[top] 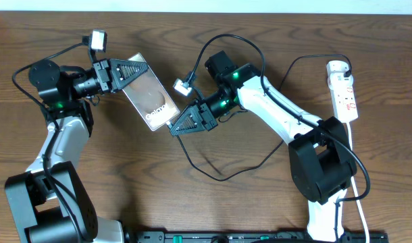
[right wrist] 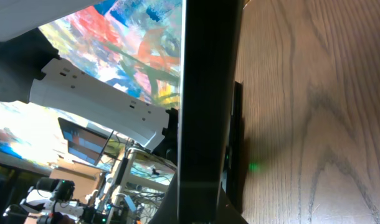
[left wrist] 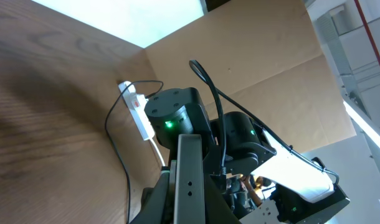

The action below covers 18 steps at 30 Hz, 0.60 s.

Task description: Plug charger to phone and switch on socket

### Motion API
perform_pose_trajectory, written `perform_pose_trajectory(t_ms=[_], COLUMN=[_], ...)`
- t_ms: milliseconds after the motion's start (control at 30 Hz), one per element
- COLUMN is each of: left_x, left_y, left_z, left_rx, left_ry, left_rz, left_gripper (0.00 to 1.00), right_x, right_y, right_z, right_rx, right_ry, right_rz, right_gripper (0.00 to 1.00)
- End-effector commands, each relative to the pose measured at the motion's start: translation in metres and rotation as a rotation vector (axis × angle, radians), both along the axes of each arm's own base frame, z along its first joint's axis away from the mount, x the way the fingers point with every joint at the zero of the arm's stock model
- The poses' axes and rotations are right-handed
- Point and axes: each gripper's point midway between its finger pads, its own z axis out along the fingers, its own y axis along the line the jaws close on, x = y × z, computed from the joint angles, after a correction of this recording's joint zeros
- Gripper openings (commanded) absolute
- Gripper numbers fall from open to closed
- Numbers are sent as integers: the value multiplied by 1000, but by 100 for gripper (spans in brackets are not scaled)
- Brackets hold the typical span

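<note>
— Where the phone [top: 152, 98] is listed, what does the entry say?
— Item one: phone, mid-table, held up at an angle, brownish face up. Its upper end sits in the left gripper [top: 146, 67], fingers closed on it.
— Right gripper [top: 173, 129]?
— Item two: fingers pressed together, tip at the phone's lower end. The charger [top: 223, 179] cable runs out from under that tip and loops over the table [top: 138, 189]. Cannot tell whether the connector is pinched.
— Socket [top: 344, 91]?
— Item three: far right, well apart from the phone.

Overhead was evenly lit and sharp, soft shadows on the table [top: 125, 196]; the left wrist view's top centre glared white.
</note>
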Motion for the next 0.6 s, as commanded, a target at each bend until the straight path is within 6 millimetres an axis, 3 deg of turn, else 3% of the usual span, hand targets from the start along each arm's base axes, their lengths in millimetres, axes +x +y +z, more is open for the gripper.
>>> perform_pose_trajectory(t_ms=[0, 567], left_x=[-3, -3], left_y=[-1, -1], left_z=[2, 2], left_rx=[6, 6], left_ry=[-16, -18], left_rz=[-7, -7], left_gripper=[7, 7], right_x=[-1, -3], right_y=[0, 0], right_z=[12, 18], right_rx=[42, 74], right_ry=[14, 32], right_rz=[8, 16], right_gripper=[1, 1])
